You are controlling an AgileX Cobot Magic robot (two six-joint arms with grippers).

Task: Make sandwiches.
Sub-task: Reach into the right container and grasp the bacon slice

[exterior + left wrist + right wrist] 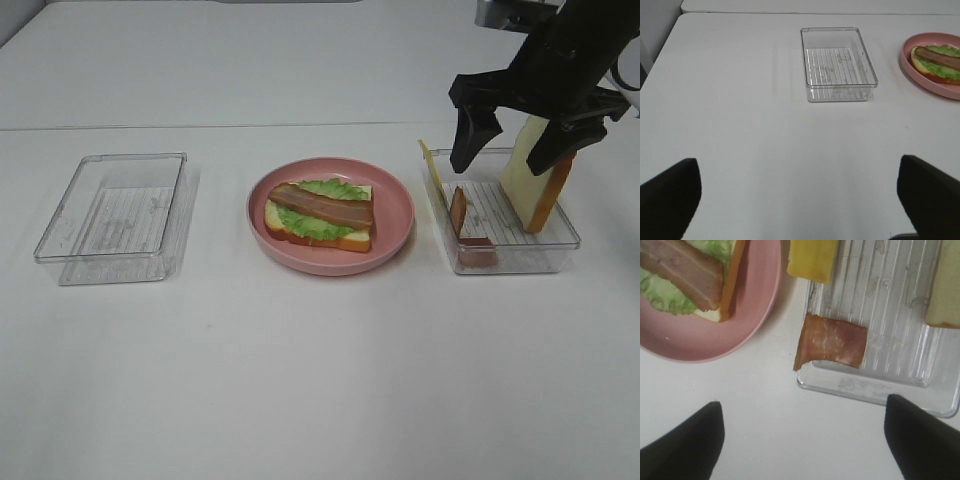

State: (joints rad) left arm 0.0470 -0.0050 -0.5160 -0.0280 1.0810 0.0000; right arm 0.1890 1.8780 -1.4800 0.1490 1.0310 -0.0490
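Sandwich, half built: one bread base topped with lettuce and a bacon strip, lying on a pink plate in the middle of a white surface.

The right hand hangs over the clear tray just right of the plate, its two black fingers spread wide and holding nothing. Below it a bread slice leans upright at the tray's right side. A bacon piece lies by the left wall with one edge curled up against it. A yellow cheese square stands at that same wall, rising above the rim (whether it is inside or outside the tray is hard to tell).

The left hand is well apart, fingers equally wide and empty, facing a second tray left of the plate.

The next layer probably comes from the right tray. These pieces look thin and light, so the hand should likely come down with one finger on each flat face and close near the upper edge. Lifting straight up would keep it from dragging the tray. The piece then needs laying flat and square over the bacon.
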